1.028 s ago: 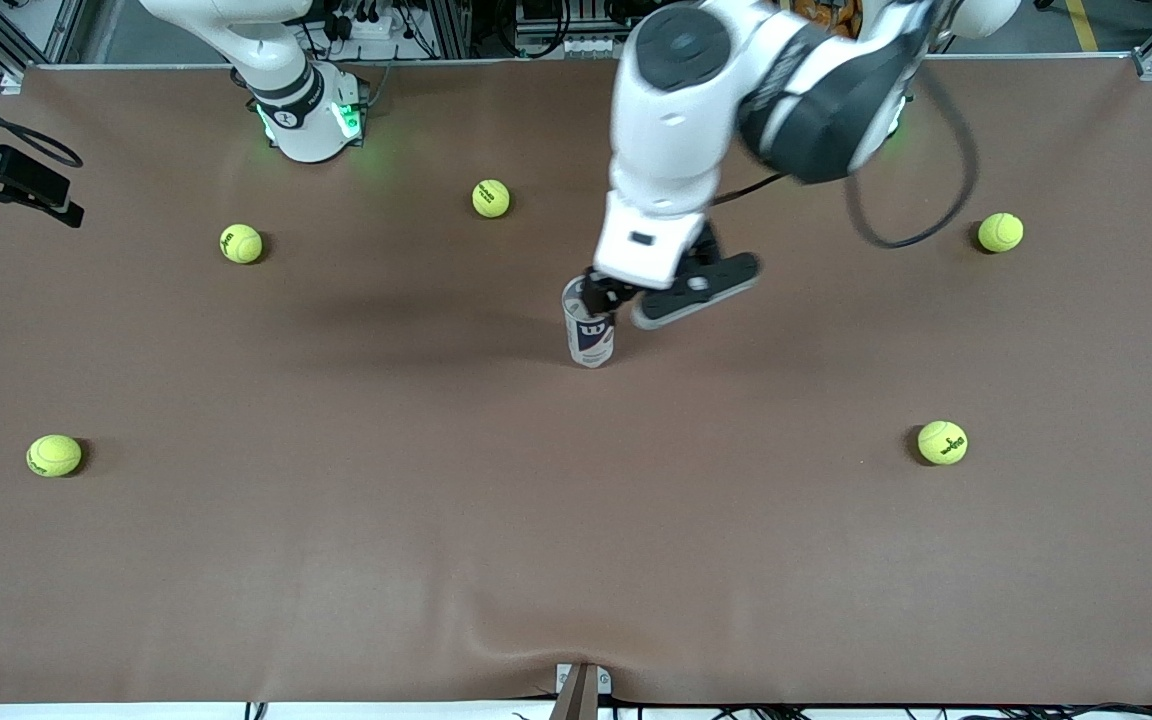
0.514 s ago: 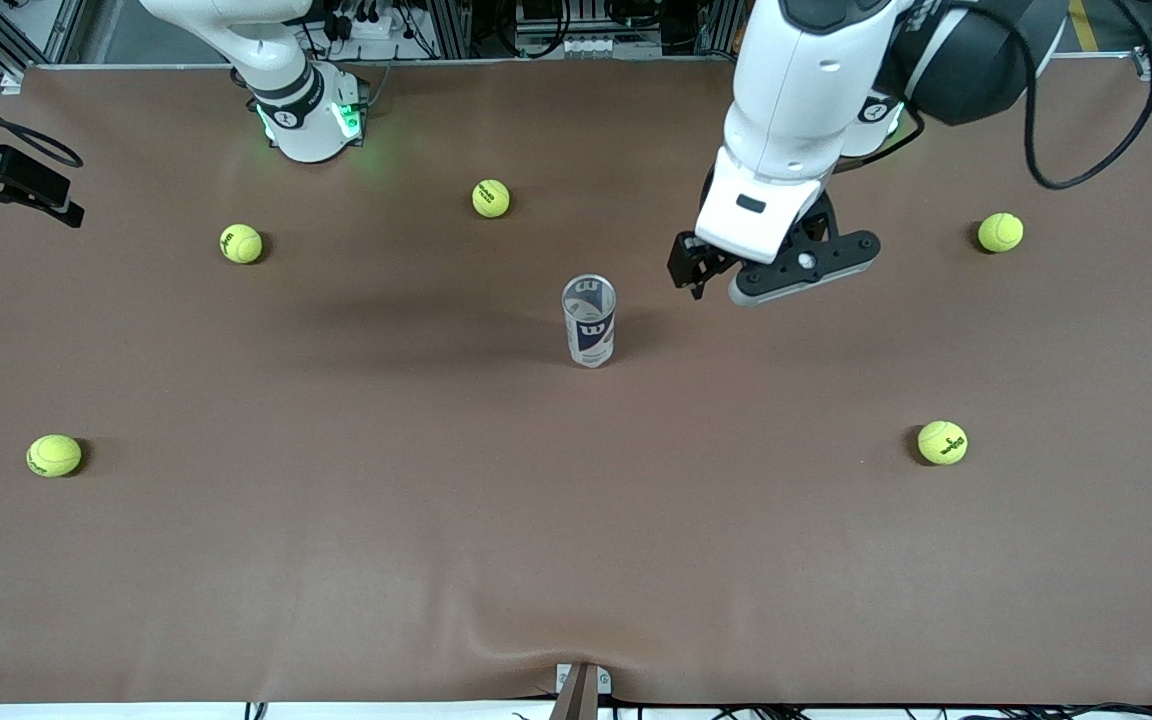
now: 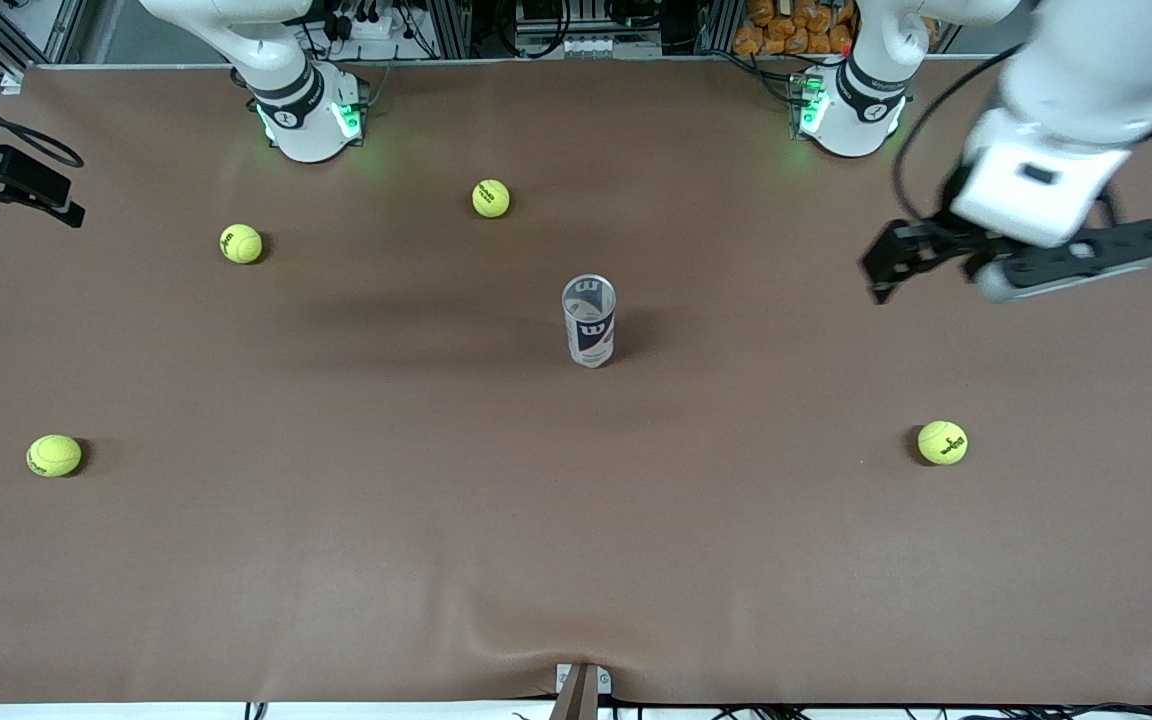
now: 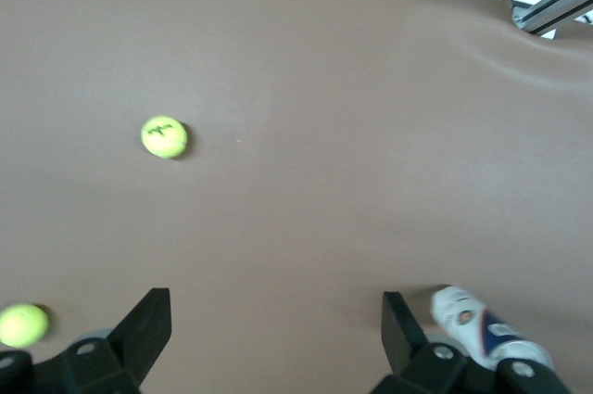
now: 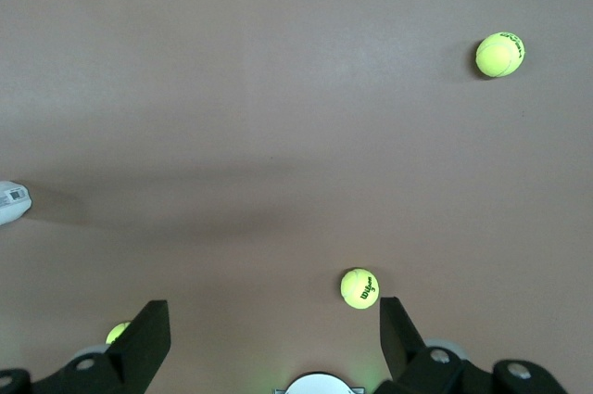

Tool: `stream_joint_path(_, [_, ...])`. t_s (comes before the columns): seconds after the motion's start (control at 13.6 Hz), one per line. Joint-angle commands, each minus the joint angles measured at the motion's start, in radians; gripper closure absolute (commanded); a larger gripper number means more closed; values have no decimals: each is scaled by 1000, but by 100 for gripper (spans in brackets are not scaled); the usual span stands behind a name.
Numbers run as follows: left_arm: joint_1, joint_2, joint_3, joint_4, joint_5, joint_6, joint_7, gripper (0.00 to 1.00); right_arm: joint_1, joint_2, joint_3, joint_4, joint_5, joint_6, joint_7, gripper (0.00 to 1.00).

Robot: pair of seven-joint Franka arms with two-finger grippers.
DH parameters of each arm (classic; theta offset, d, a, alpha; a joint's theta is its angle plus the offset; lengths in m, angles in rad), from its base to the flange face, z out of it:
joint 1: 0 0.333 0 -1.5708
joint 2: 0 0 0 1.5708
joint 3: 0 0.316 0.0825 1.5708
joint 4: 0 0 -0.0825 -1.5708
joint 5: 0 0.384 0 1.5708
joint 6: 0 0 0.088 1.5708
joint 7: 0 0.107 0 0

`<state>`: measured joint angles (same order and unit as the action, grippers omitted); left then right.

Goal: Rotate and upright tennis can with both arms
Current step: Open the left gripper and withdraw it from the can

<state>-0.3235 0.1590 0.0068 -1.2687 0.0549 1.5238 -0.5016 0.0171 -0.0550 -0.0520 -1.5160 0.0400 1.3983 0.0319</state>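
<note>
The tennis can [image 3: 589,320], clear with a white and navy label and a "W" logo, stands upright in the middle of the table. It also shows in the left wrist view [image 4: 482,331] and at the edge of the right wrist view [image 5: 11,201]. My left gripper [image 3: 884,266] is open and empty in the air, well apart from the can, over the left arm's end of the table. Its fingers [image 4: 148,320] stand wide apart. My right gripper [image 5: 273,334] is open and empty, held high above its own green-lit base, at the left edge of the front view.
Tennis balls lie scattered on the brown table [image 3: 336,560]: two [image 3: 491,198] [image 3: 241,243] near the right arm's base, one [image 3: 54,455] near the left arm's base and two [image 3: 942,442] nearer the front camera. My black right gripper juts in at the right arm's end.
My left gripper was at the can's top a second ago. It has let go and swung away toward the left arm's end of the table. The can stays upright.
</note>
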Motion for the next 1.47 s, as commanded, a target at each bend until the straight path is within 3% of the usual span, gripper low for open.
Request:
stream_joint_path(0.0, [111,-35,-11,-23,2,-43,187,0,14,-3,-6,-3,-15,4,6,0])
stream_joint_path(0.29, [210,-44,-10,-55,0,-68,313,0,14,-3,-6,-3,-15,4,8,0])
stream_joint_path(0.51, [227,-53,-10,-95,-44,-62,313,0,10,-5,-8,-3,-15,2,8,0])
stream_joint_path(0.81, [228,-189,-10,-314,-49,70,313,0,14,-6,-6,-3,-15,2,10,0])
stream_joint_path(1.17, [253,-239,-11,-394,-78,117,314,0,12,-6,-8,-3,-15,2,6,0])
stream_joint_path(1.39, [254,-237,-2,-390,-73,116,340,0,12,-6,-6,-1,-15,2,8,0])
